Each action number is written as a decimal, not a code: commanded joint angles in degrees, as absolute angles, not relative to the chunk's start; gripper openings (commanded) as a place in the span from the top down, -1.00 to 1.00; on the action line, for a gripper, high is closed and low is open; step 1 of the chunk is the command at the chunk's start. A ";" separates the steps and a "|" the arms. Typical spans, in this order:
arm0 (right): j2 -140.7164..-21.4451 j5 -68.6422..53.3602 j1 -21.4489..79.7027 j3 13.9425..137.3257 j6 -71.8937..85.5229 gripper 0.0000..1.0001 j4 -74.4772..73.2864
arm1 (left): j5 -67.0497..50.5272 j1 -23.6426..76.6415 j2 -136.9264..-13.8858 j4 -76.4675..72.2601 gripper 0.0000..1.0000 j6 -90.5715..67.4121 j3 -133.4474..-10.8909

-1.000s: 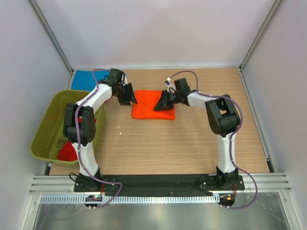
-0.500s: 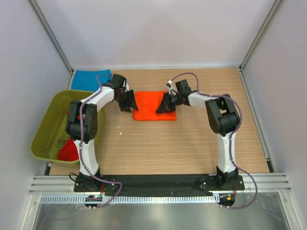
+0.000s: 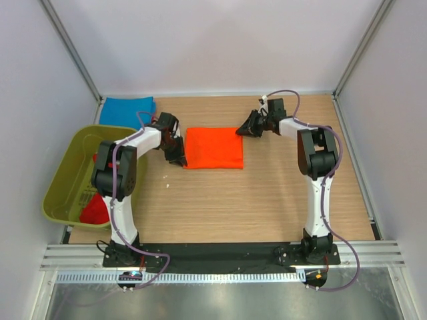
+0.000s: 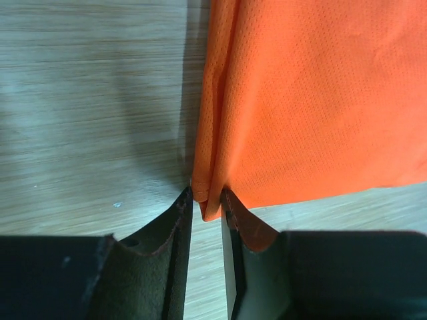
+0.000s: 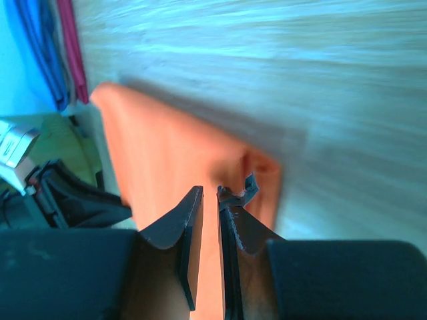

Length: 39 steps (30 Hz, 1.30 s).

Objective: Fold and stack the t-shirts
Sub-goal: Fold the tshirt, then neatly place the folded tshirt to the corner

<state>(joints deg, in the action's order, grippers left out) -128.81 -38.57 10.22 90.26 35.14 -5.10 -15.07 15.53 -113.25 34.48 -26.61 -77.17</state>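
Note:
An orange t-shirt lies folded into a flat rectangle on the table's middle. My left gripper is at its near left corner. In the left wrist view the jaws are pinched on that corner of the orange cloth. My right gripper hovers just past the shirt's far right corner. Its jaws stand almost together with nothing in them, and the orange shirt lies beyond them. A blue t-shirt lies folded at the far left. A red t-shirt sits in the tub.
An olive-green plastic tub stands at the table's left edge, close beside the left arm. The wooden table is walled by white panels at the back and both sides. The arm bases sit on the black rail.
The right gripper has drawn off the shirt towards the far right. The left gripper slid nearer along the shirt's left edge to its near corner and narrowed its jaws. The shirt lies flatter.

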 commanded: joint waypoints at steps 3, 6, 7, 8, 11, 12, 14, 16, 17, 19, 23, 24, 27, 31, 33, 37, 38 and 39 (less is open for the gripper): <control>-132.36 -34.81 10.46 93.87 37.00 0.56 -5.09 | -9.14 15.56 -111.27 35.33 0.42 -27.51 -77.34; -132.10 -32.35 10.37 93.87 36.47 0.56 -5.53 | -9.32 15.47 -108.64 36.12 0.32 -27.77 -78.74; -131.40 -31.82 10.20 93.78 36.47 0.56 -5.80 | -9.32 15.56 -108.02 36.99 0.22 -27.60 -79.53; -130.96 -31.38 9.85 93.34 36.56 0.56 -5.71 | -9.32 15.56 -107.67 37.61 0.17 -27.16 -81.37; -127.90 -31.20 9.06 91.77 37.53 0.53 -4.84 | -10.36 15.38 -108.10 38.93 -0.02 -25.85 -84.72; -126.84 -31.90 8.88 91.15 37.70 0.50 -4.49 | -11.33 15.03 -109.67 39.20 -0.05 -25.40 -86.99; -122.81 -32.17 8.79 89.48 37.10 0.45 -4.30 | -14.75 14.68 -112.05 40.51 -0.08 -23.57 -89.46; -119.81 -32.34 8.79 87.55 36.22 0.41 -5.36 | -16.17 14.41 -114.86 40.96 -0.08 -22.59 -91.75; -117.01 -32.34 8.88 86.93 35.60 0.39 -5.71 | -16.26 14.24 -115.57 40.61 -0.08 -21.72 -92.19; -113.83 -32.61 8.88 84.83 35.33 0.35 -5.45 | -16.35 13.71 -117.15 39.91 -0.11 -21.27 -92.98; -107.59 -32.78 8.88 78.41 35.59 0.31 -3.78 | -21.17 12.31 -120.32 37.71 -0.12 -21.97 -94.65; -106.53 -32.87 8.88 77.35 35.94 0.31 -3.43 | -21.09 12.13 -120.84 37.79 -0.12 -22.06 -95.09; -102.84 -33.31 8.79 73.05 36.12 0.31 -1.50 | -20.74 11.87 -122.69 36.83 -0.13 -22.15 -96.32; -98.36 -33.14 8.88 68.83 36.04 0.31 -0.70 | -23.99 10.72 -126.29 35.69 -0.10 -23.38 -98.70; -96.42 -33.22 8.79 67.24 35.86 0.30 -0.70 | -25.04 10.55 -127.43 34.46 -0.09 -24.43 -99.05; -94.31 -32.70 8.79 66.10 34.19 0.30 -2.02 | -26.36 10.63 -129.72 33.22 -0.07 -25.84 -100.89; -94.13 -32.61 8.79 66.09 34.10 0.31 -2.11 | -26.80 10.63 -130.25 33.05 -0.06 -26.01 -101.33; -94.04 -32.52 8.79 66.01 33.93 0.30 -2.28 | -26.89 10.63 -130.69 33.05 -0.04 -26.19 -102.03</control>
